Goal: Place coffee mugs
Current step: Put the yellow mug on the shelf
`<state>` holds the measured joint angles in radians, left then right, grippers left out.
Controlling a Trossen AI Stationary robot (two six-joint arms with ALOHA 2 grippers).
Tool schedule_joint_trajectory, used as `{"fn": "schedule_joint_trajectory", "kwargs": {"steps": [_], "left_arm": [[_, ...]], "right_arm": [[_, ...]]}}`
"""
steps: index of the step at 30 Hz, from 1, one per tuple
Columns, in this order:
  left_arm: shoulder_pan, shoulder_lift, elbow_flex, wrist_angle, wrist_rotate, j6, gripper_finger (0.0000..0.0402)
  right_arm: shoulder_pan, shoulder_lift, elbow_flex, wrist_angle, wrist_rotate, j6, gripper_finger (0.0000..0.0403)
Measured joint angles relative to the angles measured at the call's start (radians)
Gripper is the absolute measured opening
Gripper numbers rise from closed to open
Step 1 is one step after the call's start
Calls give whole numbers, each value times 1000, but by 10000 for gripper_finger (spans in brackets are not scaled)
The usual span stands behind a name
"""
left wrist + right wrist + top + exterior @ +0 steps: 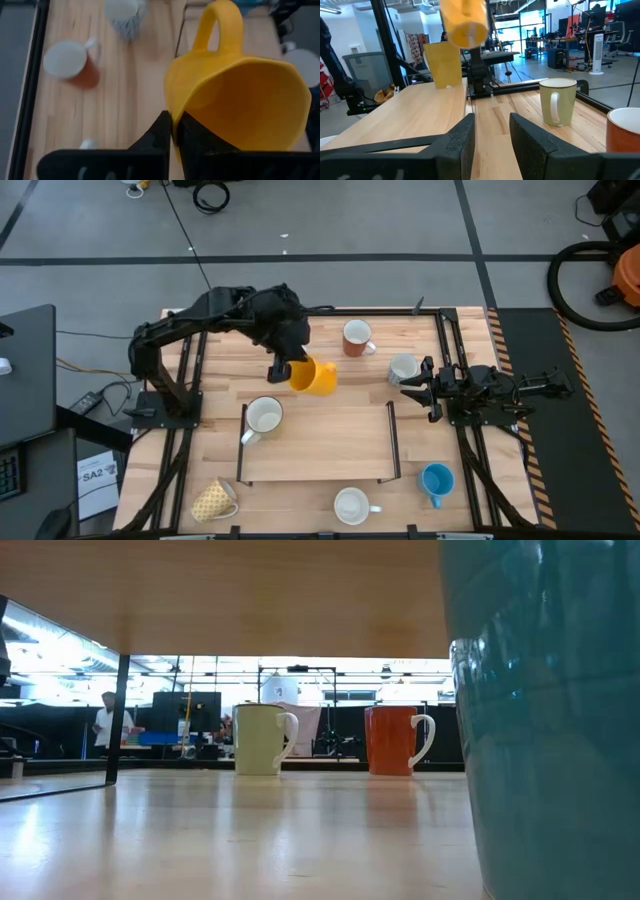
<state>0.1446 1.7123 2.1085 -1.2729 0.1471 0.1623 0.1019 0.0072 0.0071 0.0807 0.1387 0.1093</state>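
- A raised wooden shelf on thin black legs (391, 442) is standing on the light wooden table (330, 430), at its middle; a cream mug (264, 417) is sitting on top of that shelf, at its far left corner.
- More mugs are standing around the edges: a reddish-brown mug (356, 337) with a white inside at the far side, a grey-white mug (403, 367) just beside the right arm, a blue mug (436, 479) at the near right, a white mug (352, 505) at the near middle and a yellow patterned mug (214, 500) lying tilted at the near left.
- From table height, the blue mug (545, 720) is blocking the right side of the low view, with two mugs standing upright farther back.
- The left gripper (279, 369) is pinching the rim of a yellow-orange mug (315, 376), fingers (162, 137) clamped tight on the wall, holding it tilted in the air above the table between the reddish-brown mug and the cream one.
- The mug (235, 95) is looking smooth and glossy, its loop handle pointing away from the fingers.
- The right gripper (412, 380) is resting at the table's right side, its fingers (465, 142) standing apart around nothing, well apart from the held mug.
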Motion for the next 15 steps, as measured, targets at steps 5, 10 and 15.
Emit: {"fn": "schedule_joint_trajectory", "kwargs": {"steps": [5,10,15], "left_arm": [[-62,2,3,-9,-1,5,21],[-103,23,3,-7,-2,5,23],[-129,58,5,9,1,6,24]], "right_arm": [[0,0,0,5,0,3,128],[0,0,0,63,0,48,128],[0,1,0,130,0,53,128]]}}
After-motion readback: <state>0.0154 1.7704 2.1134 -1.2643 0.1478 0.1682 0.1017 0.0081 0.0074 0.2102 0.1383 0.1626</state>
